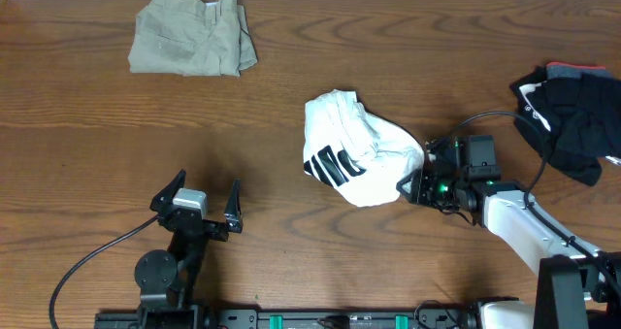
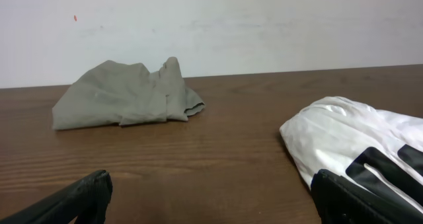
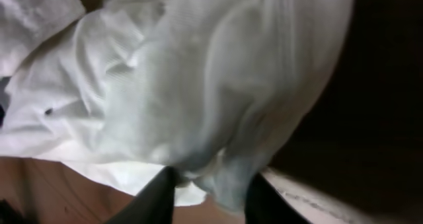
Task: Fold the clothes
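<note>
Ok so, closest to me: my left tool (image 1: 207, 185) sits well above the brown wood-grain desk (image 1: 291, 261), jaws as wide as they go, nothing in them.

My right tool (image 3: 211, 184) is the busy one. It's narrow, set round a pinch of cloth at the right-hand edge of the crumpled white cotton T-shirt with a black block-stripe print (image 1: 354, 159). In the wrist view a fold of white fabric sits right between the two dark fingers (image 3: 158, 194). I'd call that a grip on the shirt, though I can't tell how firm.

The shirt is in a heap about mid-desk, a bit toward my right, with the stripes facing my left. My read on handling:
- It's light and floppy with zero stiffness, so it'll drape and drag, and one pinch will only lift a bunch.
- Thin cotton can slide out of smooth pads too. Not fragile though.
- Best holds, I reckon, are the hem or the shoulder seams, one per tool, so it can be spread flat first. Trouble is I can't make out a hem or collar in that heap.

Further off there's a black bundle of cloth (image 1: 572, 120) at the right edge. Way at the back left are the khaki-beige trousers (image 1: 189, 46), loosely folded, well apart from everything.
</note>
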Available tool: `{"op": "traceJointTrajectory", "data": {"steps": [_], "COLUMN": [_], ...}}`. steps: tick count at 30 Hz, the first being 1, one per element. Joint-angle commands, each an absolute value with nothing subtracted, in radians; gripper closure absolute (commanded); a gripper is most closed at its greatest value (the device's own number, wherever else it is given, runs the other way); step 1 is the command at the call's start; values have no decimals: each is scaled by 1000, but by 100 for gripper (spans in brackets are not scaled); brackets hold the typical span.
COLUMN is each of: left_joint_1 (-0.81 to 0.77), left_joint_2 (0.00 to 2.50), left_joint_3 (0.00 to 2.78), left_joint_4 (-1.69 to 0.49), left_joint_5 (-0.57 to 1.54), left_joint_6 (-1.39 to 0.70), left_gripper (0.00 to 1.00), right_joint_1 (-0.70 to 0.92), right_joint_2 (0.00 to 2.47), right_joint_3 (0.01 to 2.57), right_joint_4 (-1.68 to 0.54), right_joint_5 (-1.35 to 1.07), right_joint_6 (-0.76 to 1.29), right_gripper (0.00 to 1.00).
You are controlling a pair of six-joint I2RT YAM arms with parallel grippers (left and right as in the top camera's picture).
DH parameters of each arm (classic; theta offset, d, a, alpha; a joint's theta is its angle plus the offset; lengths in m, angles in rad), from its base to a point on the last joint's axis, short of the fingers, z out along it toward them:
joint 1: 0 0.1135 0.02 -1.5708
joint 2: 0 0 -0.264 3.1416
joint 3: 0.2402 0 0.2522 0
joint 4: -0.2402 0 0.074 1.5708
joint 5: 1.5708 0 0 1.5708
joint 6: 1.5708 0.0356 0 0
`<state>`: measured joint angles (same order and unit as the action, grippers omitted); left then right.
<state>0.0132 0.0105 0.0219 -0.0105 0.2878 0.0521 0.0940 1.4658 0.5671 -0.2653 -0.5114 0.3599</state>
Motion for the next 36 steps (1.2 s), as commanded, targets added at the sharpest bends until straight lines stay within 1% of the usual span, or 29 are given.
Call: {"op": "traceJointTrajectory", "data": {"steps": [1,2,3,7,11,15,20,22,26,31,33,36], "left_joint_1": [19,19,19,19,19,19,19,19,19,19,19,19], "left_joint_2": [4,4,4,4,4,4,4,4,4,4,4,4], "left_joint_3": [4,4,4,4,4,4,4,4,4,4,4,4], "left_joint_4": [-44,-44,-44,-44,-44,-44,-44,-44,-44,-44,-44,-44], "left_joint_5": [298,298,298,298,298,298,298,298,298,298,298,298], "left_joint_6": [48,48,48,48,48,48,48,48,48,48,48,48], "left_gripper": [2,2,2,2,2,2,2,2,2,2,2,2], "right_joint_1": [109,109,109,109,117,163,271,323,453,602,641,648], "right_joint_2": [1466,1465,1463,1420,1320,1209,1137,1140,1185,1306,1355,1367], "right_joint_3": [566,569,574,610,672,738,774,774,774,774,776,790], "right_joint_4": [-262,-262,-262,-267,-265,-264,-171,-132,-43,222,336,350], "right_joint_5": [-495,-501,-517,-630,-743,-767,-747,-699,-542,-486,-481,-435], "right_joint_6": [416,419,421,435,474,517,595,639,686,757,775,773], "right_gripper": [91,98,99,99,99,99,99,99,99,99,99,99]}}
